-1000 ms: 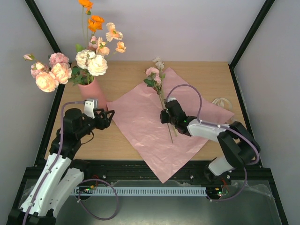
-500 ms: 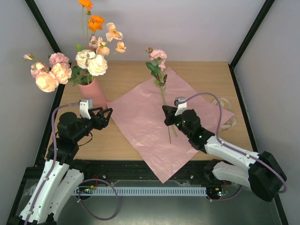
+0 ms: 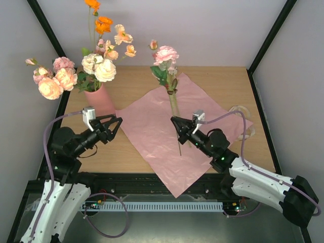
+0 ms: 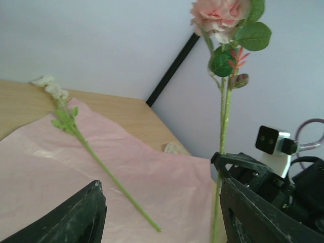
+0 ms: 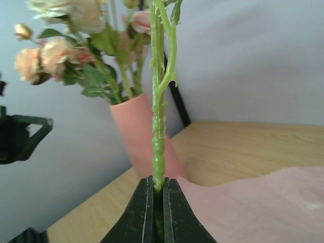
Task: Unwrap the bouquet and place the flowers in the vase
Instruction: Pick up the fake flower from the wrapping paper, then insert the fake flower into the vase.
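The salmon-pink vase [image 3: 103,99] [image 5: 144,136] stands at the back left and holds several flowers [image 3: 98,66]. The bouquet's lilac-pink wrapping sheet [image 3: 152,134] lies spread flat. My right gripper [image 3: 175,123] [image 5: 158,185] is shut on the stem of a pink rose [image 3: 166,53] [image 4: 223,116], which it holds upright above the sheet. A cream-budded flower [image 4: 76,132] lies on the sheet behind it. My left gripper [image 3: 114,123] [image 4: 159,195] is open and empty, in front of the vase and facing the held rose.
A cream ribbon [image 3: 242,112] lies at the sheet's right edge. Black frame posts [image 3: 45,30] and grey walls close in the table on both sides. The vase's blooms overhang the left table edge.
My right gripper has lifted the pink rose off the sheet and stood it upright, drawing back toward the near edge. The left arm has pulled back slightly and its jaws have narrowed a little.
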`<state>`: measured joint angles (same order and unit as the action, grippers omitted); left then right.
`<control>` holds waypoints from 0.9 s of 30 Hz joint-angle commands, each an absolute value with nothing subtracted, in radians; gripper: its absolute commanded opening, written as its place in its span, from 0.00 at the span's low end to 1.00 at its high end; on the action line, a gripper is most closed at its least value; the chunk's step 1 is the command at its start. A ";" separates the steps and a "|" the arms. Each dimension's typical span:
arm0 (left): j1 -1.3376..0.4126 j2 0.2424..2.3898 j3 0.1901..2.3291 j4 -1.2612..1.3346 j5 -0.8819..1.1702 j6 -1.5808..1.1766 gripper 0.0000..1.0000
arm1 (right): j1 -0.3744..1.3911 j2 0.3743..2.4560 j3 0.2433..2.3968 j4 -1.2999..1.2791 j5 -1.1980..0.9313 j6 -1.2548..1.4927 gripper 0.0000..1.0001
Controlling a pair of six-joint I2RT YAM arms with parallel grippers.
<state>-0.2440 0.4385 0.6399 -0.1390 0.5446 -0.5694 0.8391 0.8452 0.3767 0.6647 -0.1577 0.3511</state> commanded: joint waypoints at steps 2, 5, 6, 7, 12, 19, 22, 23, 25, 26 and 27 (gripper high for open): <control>-0.246 0.374 0.606 -0.044 0.650 -0.665 0.91 | 0.932 0.831 0.345 0.826 -0.216 0.296 0.01; -0.246 0.356 0.514 0.103 0.679 -0.798 0.85 | 1.002 0.848 0.342 0.860 -0.217 0.226 0.01; -0.246 0.356 0.484 0.164 0.697 -0.840 0.83 | 1.023 0.851 0.347 0.857 -0.207 0.206 0.01; -0.246 0.358 0.463 0.208 0.710 -0.871 0.82 | 1.040 0.851 0.355 0.854 -0.191 0.194 0.01; -0.249 0.365 0.435 0.311 0.756 -0.923 0.78 | 1.080 0.872 0.403 0.850 -0.207 0.198 0.01; -0.277 0.384 0.411 0.507 0.846 -0.984 0.77 | 1.160 0.991 0.454 0.881 -0.223 0.195 0.01; -0.308 0.392 0.402 0.532 0.854 -0.981 0.74 | 1.186 1.051 0.485 0.892 -0.240 0.192 0.01; -0.318 0.393 0.402 0.527 0.854 -0.974 0.72 | 1.194 1.068 0.498 0.889 -0.245 0.189 0.01; -0.335 0.400 0.403 0.524 0.851 -0.964 0.68 | 1.210 1.096 0.522 0.889 -0.244 0.180 0.01; -0.343 0.402 0.403 0.523 0.843 -0.962 0.66 | 1.215 1.111 0.527 0.893 -0.246 0.179 0.02; -0.348 0.403 0.403 0.526 0.832 -0.962 0.64 | 1.218 1.121 0.531 0.901 -0.248 0.181 0.01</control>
